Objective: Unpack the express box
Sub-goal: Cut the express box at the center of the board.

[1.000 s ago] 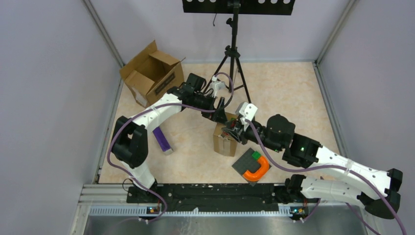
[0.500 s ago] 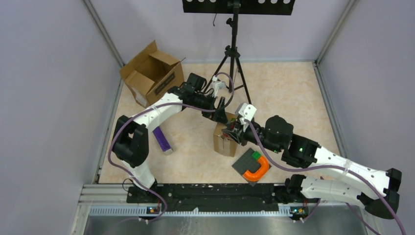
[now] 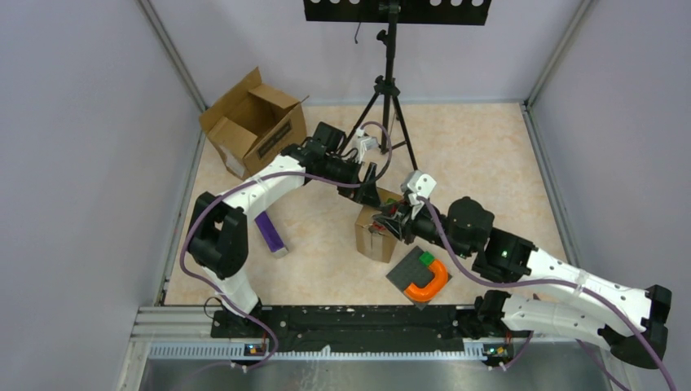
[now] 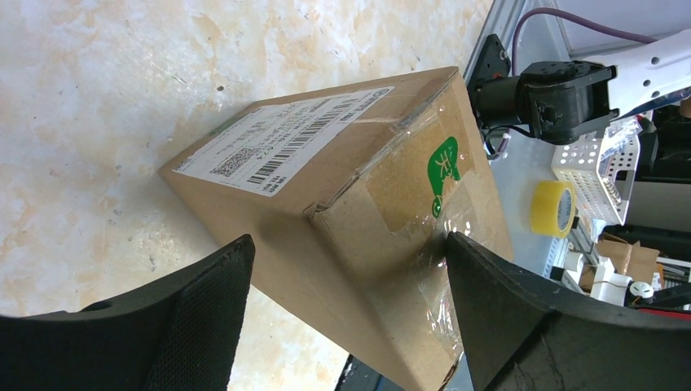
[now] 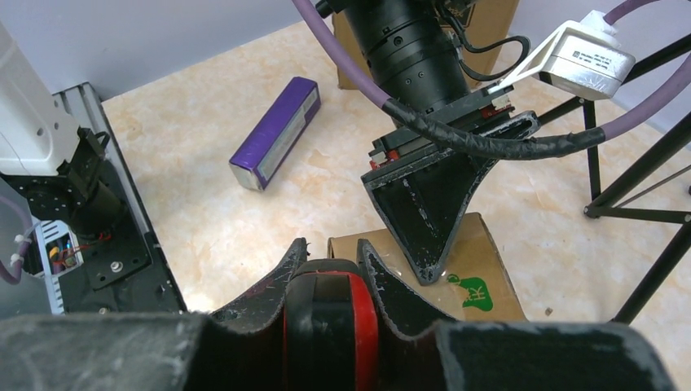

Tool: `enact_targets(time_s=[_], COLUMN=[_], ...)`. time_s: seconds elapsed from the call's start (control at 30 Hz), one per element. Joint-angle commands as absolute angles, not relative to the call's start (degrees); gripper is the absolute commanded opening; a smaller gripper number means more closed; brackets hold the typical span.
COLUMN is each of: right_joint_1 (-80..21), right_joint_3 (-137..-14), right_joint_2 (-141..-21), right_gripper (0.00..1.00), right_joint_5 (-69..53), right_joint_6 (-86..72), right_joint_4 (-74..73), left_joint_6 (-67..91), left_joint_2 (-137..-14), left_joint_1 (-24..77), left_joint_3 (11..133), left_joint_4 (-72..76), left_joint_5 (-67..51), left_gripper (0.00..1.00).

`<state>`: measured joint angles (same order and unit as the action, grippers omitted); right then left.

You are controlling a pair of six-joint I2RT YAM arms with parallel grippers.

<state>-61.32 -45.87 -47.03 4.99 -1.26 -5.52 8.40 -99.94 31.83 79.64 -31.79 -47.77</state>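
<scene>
**Sealed box (image 3: 373, 236) mid-desk, left gripper (image 3: 372, 194) over it, right gripper (image 3: 389, 220) bringing a red tool (image 5: 330, 318) to it.**

The step looks like opening: the tape (image 4: 432, 273) over the top seam is unbroken. The left gripper's fingers are spread wide on either side of the box's upper end; whether they press on it I cannot tell. The right gripper is clenched on the red tool, probably a cutter, just beside the box top. The next move likely calls for the left to steady the box while the right draws the tool along the seam, keeping off the left finger. The tripod (image 3: 389, 106) crowds the far side, a grey pad (image 3: 411, 273) lies just nearside, and a purple pack (image 3: 270, 232) lies leftward. The best room is toward the right edge.
</scene>
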Motion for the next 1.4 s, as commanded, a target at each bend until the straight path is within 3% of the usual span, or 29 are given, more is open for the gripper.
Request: enact_targets(time_s=[0.0, 1.37], right_joint_1=[-61.2, -61.2], right_joint_3=[-50.3, -49.6], right_joint_2=[-46.6, -48.9], right_gripper=[0.0, 0.0], right_joint_5=[5.0, 3.3], right_joint_6=[-1.0, -1.4], right_joint_4=[-4.0, -7.0], left_joint_6=[6.1, 6.1], left_joint_2=[-101.8, -102.2], left_joint_1=[32.2, 32.2], left_joint_3=[81.0, 81.3], left_joint_4=[-33.0, -32.9], left_joint_5=[-45.2, -45.2], left_gripper=[0.88, 0.87])
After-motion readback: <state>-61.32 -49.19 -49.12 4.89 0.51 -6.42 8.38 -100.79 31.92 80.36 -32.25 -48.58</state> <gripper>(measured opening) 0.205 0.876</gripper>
